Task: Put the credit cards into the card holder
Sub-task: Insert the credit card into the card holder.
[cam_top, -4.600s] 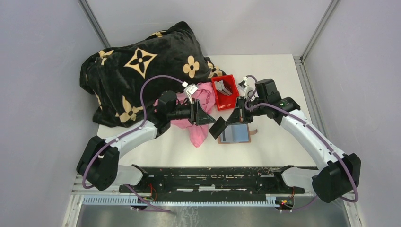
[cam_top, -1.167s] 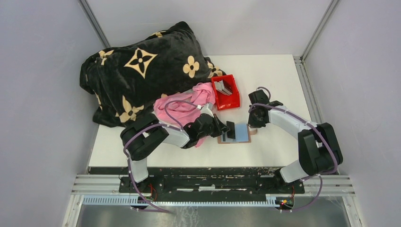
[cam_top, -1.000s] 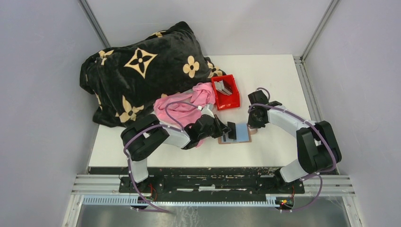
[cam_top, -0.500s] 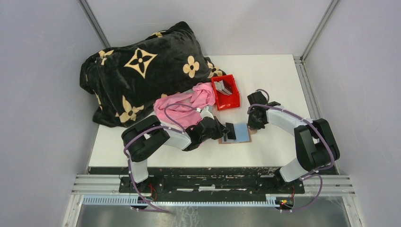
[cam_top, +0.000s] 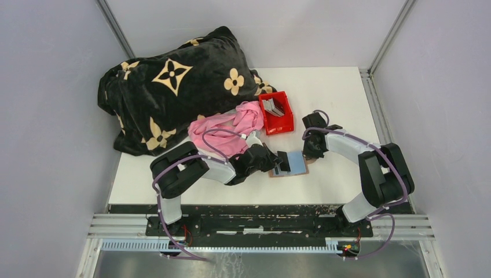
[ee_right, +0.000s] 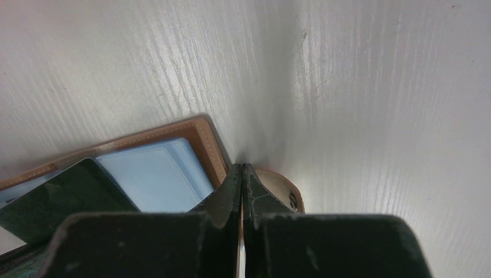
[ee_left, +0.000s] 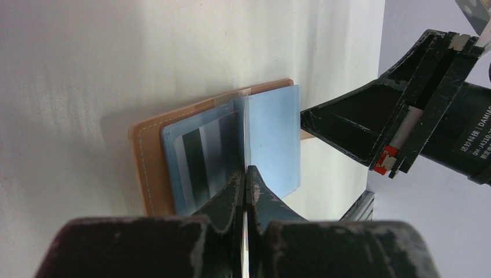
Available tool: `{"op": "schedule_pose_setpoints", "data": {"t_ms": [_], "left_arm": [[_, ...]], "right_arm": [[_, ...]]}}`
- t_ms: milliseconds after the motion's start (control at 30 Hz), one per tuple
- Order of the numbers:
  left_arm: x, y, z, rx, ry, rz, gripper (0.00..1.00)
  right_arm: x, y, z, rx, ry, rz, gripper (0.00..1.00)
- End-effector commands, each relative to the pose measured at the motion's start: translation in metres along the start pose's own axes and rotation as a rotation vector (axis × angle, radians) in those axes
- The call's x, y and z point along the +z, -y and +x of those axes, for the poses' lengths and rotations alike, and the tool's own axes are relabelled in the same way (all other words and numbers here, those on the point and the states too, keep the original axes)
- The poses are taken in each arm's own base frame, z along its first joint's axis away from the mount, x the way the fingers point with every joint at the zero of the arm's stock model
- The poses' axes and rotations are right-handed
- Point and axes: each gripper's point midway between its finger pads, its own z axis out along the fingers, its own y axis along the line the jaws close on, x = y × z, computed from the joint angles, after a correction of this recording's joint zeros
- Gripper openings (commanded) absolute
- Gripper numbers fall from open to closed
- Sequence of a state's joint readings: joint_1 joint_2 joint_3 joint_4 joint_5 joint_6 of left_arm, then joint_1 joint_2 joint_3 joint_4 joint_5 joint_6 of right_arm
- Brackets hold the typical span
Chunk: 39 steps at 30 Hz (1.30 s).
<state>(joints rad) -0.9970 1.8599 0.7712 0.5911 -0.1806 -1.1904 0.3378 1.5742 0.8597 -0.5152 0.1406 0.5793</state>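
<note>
The card holder lies open near the counter's near edge. The left pincer grips a dark credit card edge-down over its middle. The right pincer is closed beside the snap tab.

card holder lies on table, front centre | left hand with card at its left, right hand at its right | bin behind it, cards inside | cloth left of bin | blanket back left

Camera layout: one overhead, two wrist.
Overhead frames the whole table; both wrist views sit low and close, sharing the holder from opposite sides.
</note>
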Motion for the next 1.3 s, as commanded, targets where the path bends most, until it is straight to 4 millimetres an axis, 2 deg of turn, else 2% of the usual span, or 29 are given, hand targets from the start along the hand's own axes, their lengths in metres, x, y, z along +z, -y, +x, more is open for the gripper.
{"op": "schedule_pose_setpoints", "data": {"t_ms": [0, 600, 933, 1267], "left_arm": [[0.006, 0.001, 0.006, -0.059, -0.005, -0.016, 0.03], [0.000, -0.008, 0.019, -0.129, -0.024, -0.092, 0.03], [-0.005, -0.020, 0.007, -0.023, 0.032, -0.151, 0.03], [0.002, -0.022, 0.009, 0.050, 0.025, -0.150, 0.03]], "right_arm": [[0.009, 0.001, 0.001, 0.013, 0.001, 0.011, 0.01], [0.015, 0.004, 0.009, 0.006, -0.026, 0.026, 0.01], [0.017, 0.007, 0.014, 0.006, -0.034, 0.035, 0.01], [0.018, 0.007, 0.015, 0.008, -0.042, 0.036, 0.01]]}}
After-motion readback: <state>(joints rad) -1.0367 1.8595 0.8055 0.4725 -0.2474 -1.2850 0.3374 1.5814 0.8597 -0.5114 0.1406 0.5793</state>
